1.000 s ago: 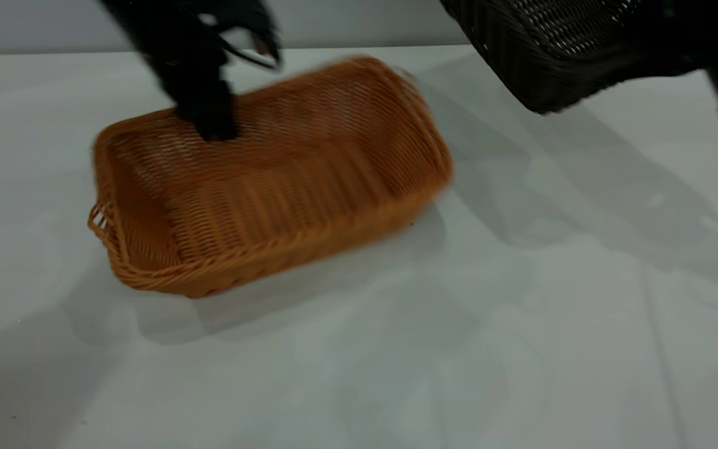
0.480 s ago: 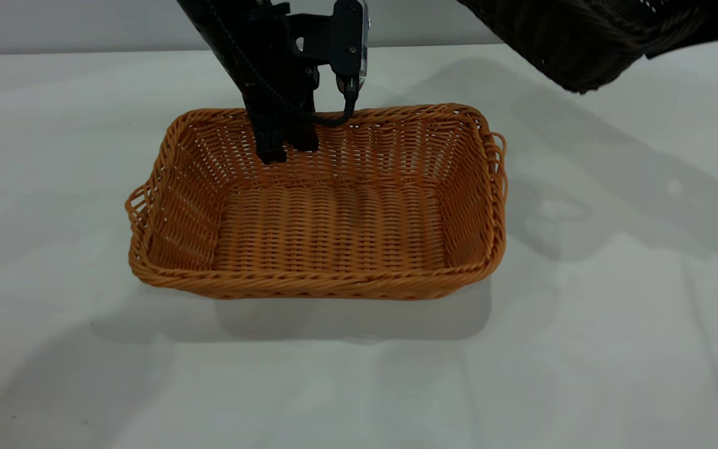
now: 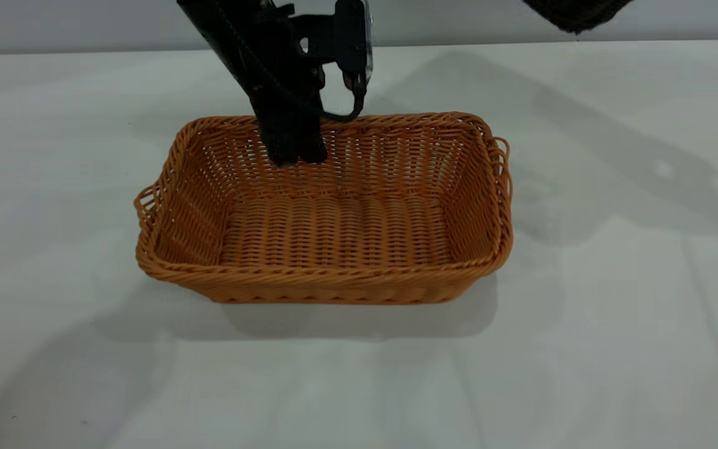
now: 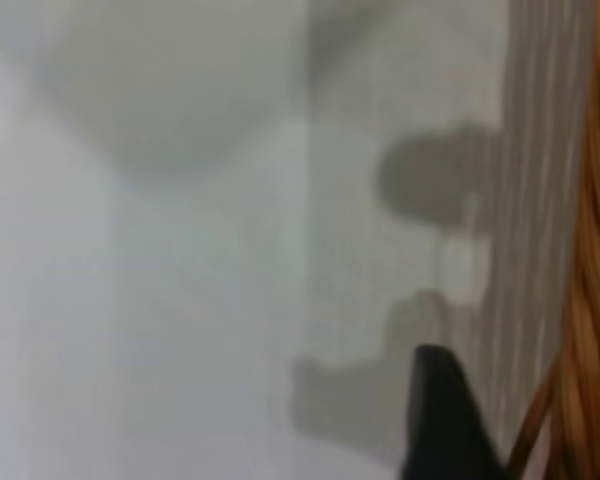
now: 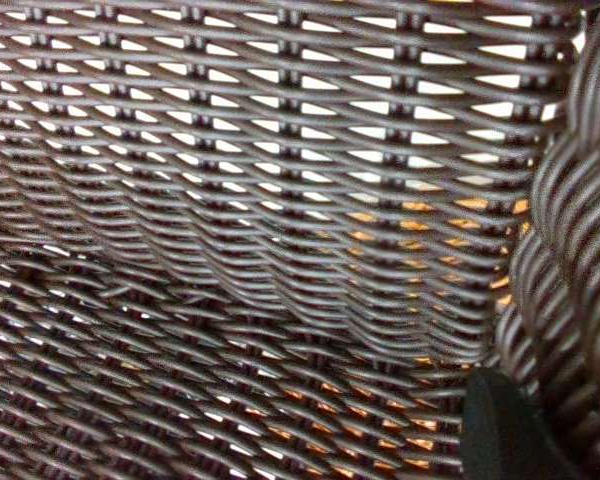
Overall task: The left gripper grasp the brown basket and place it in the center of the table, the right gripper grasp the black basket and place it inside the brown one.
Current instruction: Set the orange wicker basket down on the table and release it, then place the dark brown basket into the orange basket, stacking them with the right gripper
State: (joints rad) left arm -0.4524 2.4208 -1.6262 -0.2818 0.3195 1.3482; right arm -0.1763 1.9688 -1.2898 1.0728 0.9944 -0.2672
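On the table (image 3: 614, 349), a little toward the near edge from the arms, the brown basket (image 3: 334, 231) is seen standing upright with its open mouth up and its long sides running across the exterior view. Its base rests flat on the white surface, and a soft shadow is cast in front of it. A small loop handle is seen at each short end of the basket.

At the far long wall of the basket, nearer its left end than its right, the left gripper (image 3: 293, 153) is lowered from above. Its black fingers are set at the braided rim, with one inside the wall and dark against the weave; they are opening to let go of that wall, though the outer finger is hidden behind the wicker. In the left wrist view a single black fingertip (image 4: 442, 420) is shown beside a strip of the orange rim (image 4: 590, 330), with the white tabletop beyond.

Farthest from the basket, up at the top right of the exterior view, only a dark corner of the black basket (image 3: 574, 14) is visible, held well above the table. In the right wrist view the frame is filled by its dark weave (image 5: 260, 240), with orange glimpsed through the gaps and a dark fingertip (image 5: 505, 430) pressed against the braided rim. The right gripper is thus clamped on the black basket.
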